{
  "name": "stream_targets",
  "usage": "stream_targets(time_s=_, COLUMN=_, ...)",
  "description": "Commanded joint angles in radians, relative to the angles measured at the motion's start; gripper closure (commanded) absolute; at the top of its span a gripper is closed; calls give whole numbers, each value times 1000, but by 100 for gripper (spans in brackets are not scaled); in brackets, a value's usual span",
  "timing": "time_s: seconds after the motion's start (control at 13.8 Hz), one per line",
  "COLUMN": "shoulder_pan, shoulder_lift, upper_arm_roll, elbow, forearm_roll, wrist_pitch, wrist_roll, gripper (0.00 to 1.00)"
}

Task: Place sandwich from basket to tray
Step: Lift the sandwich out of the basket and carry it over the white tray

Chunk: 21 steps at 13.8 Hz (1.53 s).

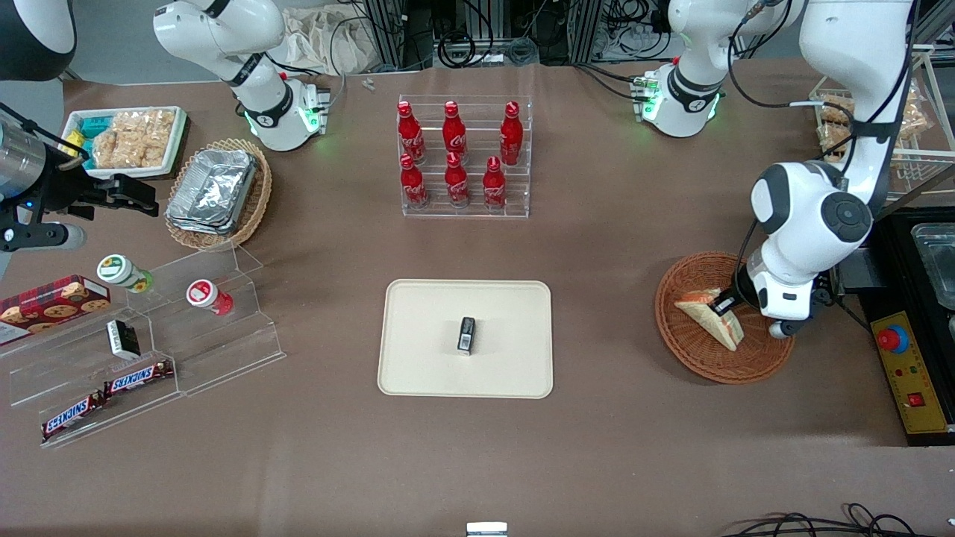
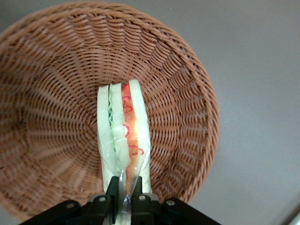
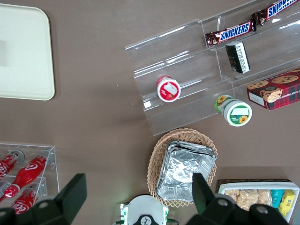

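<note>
Table (image 1: 612, 447): you have a brown surface carrying everything below.
Tray (image 1: 418, 365): your cream tray lies flat near the middle of the table, nearer the front camera than the bottle rack (image 1: 464, 156); a small dark packet (image 1: 466, 334) lies on it.
Basket (image 1: 683, 343): your round reddish-brown wicker basket sits toward the working arm's end, well apart from the tray.
Sandwich (image 1: 705, 312): you see it inside the basket, on edge across the woven floor, white bread with green and orange-red filling; it may be slightly lifted at the gripped end, though you cannot be sure.
Gripper (image 2: 124, 190): yours is above the basket, its fingers (image 2: 112, 187) narrowed onto one end of the sandwich, one finger on each bread face.
</note>
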State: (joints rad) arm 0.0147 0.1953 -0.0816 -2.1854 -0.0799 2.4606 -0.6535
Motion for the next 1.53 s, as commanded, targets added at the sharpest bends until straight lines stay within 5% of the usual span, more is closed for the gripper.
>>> stream_targets(time_s=0.0, shoulder_pan=-13, shoulder_lift=-114, upper_arm_roll=-16, elbow=68, forearm_roll=-4, wrist_pitch=-188, wrist_roll=-25, gripper=95)
stream_targets(time_s=0.44, shoulder_pan=-13, shoulder_lift=-106, upper_arm_roll=-95, elbow=403, forearm_roll=-4, wrist_pitch=-577, wrist_roll=-6, gripper=100)
stream_targets(time_s=0.95, shoulder_pan=-48, shoulder_lift=108, upper_arm_roll=-331, elbow=459, forearm_roll=-6, wrist_pitch=-408, wrist_roll=193, gripper=100)
stream_targets(time_s=1.45, shoulder_pan=-229, shoulder_lift=389, upper_arm_roll=-326, elbow=636, forearm_roll=147, wrist_pitch=-322, wrist_roll=144, gripper=100)
